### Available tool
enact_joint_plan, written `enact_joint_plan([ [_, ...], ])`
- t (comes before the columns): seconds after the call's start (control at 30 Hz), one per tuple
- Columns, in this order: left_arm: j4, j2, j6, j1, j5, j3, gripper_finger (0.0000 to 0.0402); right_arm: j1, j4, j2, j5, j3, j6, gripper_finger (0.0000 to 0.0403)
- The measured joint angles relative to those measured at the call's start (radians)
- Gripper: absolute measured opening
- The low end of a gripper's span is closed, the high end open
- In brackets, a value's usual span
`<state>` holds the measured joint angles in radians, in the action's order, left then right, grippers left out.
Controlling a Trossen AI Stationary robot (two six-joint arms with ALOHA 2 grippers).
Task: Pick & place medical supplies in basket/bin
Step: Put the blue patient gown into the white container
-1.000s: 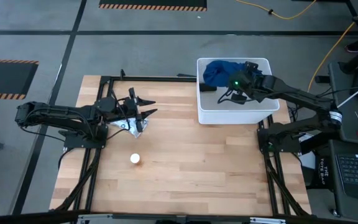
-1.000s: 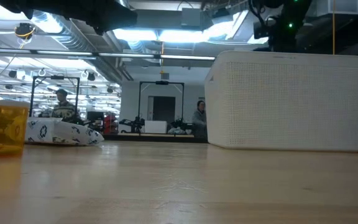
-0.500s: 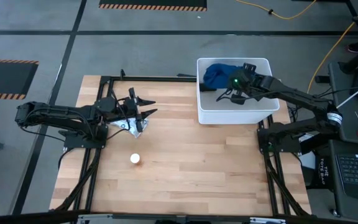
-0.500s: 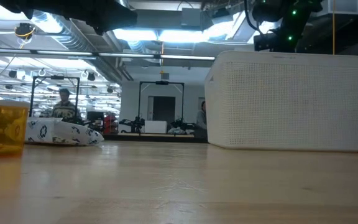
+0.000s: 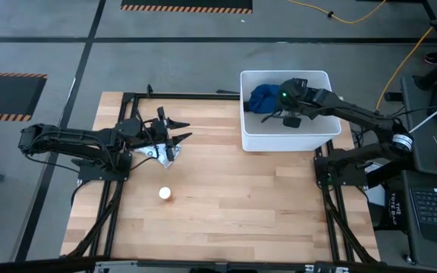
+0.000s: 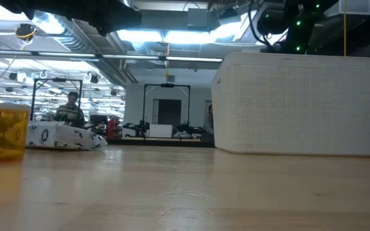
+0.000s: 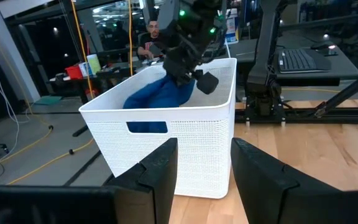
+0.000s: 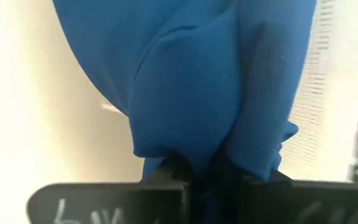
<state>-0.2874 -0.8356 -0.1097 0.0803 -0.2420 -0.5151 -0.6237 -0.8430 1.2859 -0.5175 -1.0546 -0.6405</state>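
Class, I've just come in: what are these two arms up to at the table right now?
The right gripper is over the white tub, shut on the blue cloth, which hangs into the tub. The left gripper waits open at the table's left side above a white packet. An orange pill bottle with a white cap stands on the wood nearer the front. So the cloth is nearly placed; the packet and the pill bottle are still out of the tub.
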Motion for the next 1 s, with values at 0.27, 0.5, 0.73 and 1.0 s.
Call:
enact_joint_plan([
  [0.27, 0.000, 0.000, 0.000, 0.000, 0.000, 0.000, 0.0143, -0.046, -0.008, 0.081, 0.070, 0.000, -0.026, 0.0032],
  [0.5, 0.000, 0.000, 0.000, 0.000, 0.000, 0.000, 0.0143, -0.076, -0.013, 0.128, 0.131, 0.000, -0.027, 0.0032],
  [0.73, 0.000, 0.000, 0.000, 0.000, 0.000, 0.000, 0.0143, -0.087, -0.013, 0.134, 0.130, 0.000, -0.004, 0.0046],
  [1.0, 0.000, 0.000, 0.000, 0.000, 0.000, 0.000, 0.0143, -0.089, -0.013, 0.134, 0.128, 0.000, 0.009, 0.0106],
])
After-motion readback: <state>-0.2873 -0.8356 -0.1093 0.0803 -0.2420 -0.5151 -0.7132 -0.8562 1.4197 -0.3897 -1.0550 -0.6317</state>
